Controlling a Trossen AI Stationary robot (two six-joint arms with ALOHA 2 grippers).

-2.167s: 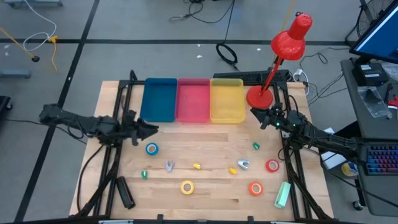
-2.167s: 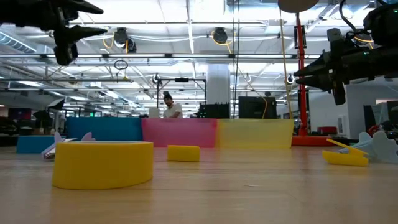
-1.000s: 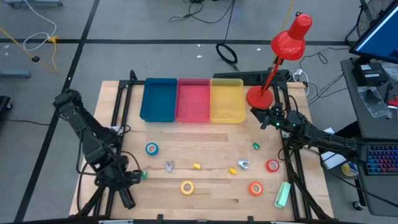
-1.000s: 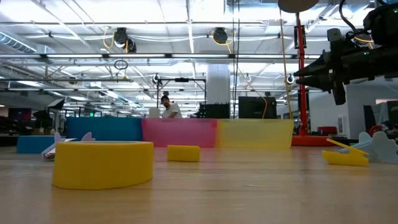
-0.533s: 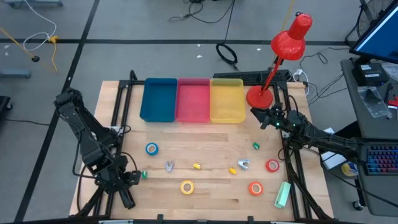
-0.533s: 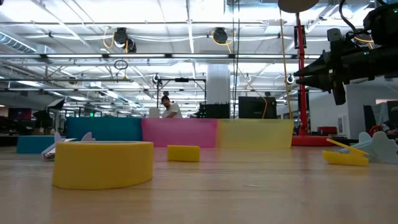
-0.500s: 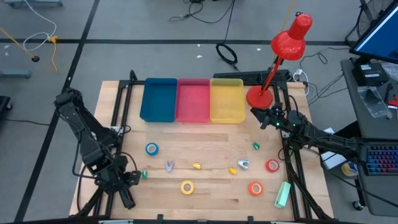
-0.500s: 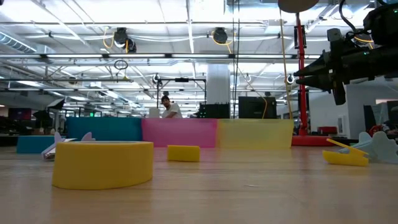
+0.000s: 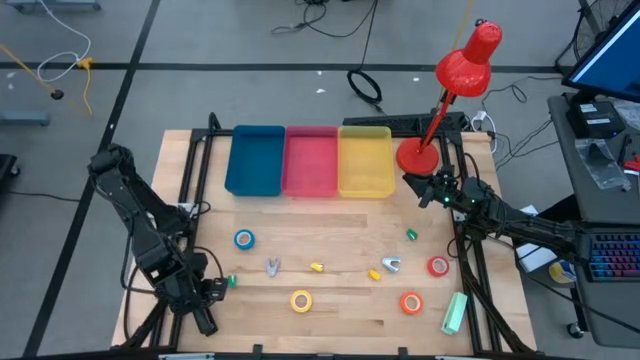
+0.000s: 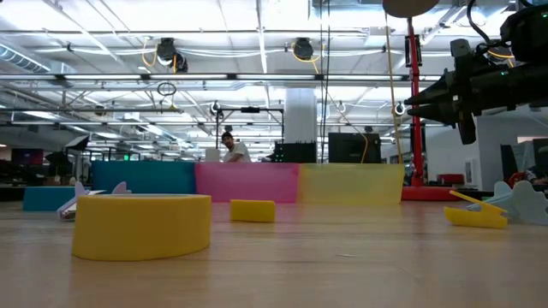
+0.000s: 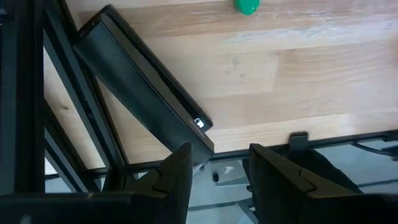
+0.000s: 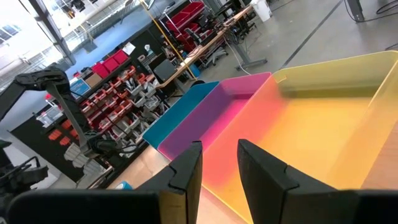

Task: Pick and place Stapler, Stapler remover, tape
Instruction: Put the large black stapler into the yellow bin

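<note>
Lying at the table's front-left corner, the black stapler (image 9: 203, 316) rests flat and angled on the wood, partly under the left gripper (image 9: 207, 292). The left wrist view shows the stapler (image 11: 146, 112) just ahead of the gripper's fingers (image 11: 177, 177), which stand apart with a clear gap and hold nothing; a small green piece (image 11: 247, 6) lies farther off.

Tape rolls sit across the front half of the table (image 9: 330, 215): a blue roll (image 9: 244, 239) at left, a yellow roll (image 9: 301, 300) near the front edge, a red roll (image 9: 438, 266) at right, and an orange-red roll (image 9: 411, 303) just in front of it. In the low view the yellow roll (image 10: 141, 225) fills the foreground.

Two silvery clawed staple removers lie between the rolls, one (image 9: 272, 266) left of centre and one (image 9: 391, 264) right of centre, with small yellow pieces (image 9: 317, 268) between them. A pale green stapler (image 9: 455, 312) lies at the front-right corner.

Three bins line the far edge: blue (image 9: 255, 160), pink (image 9: 311, 160) and yellow (image 9: 365, 160). A red desk lamp (image 9: 450, 90) stands at the far right.

The right gripper (image 9: 418, 186) hovers beside the yellow bin, its fingers (image 12: 186, 171) slightly parted and empty. A person (image 10: 229, 147) shows in the room behind.
</note>
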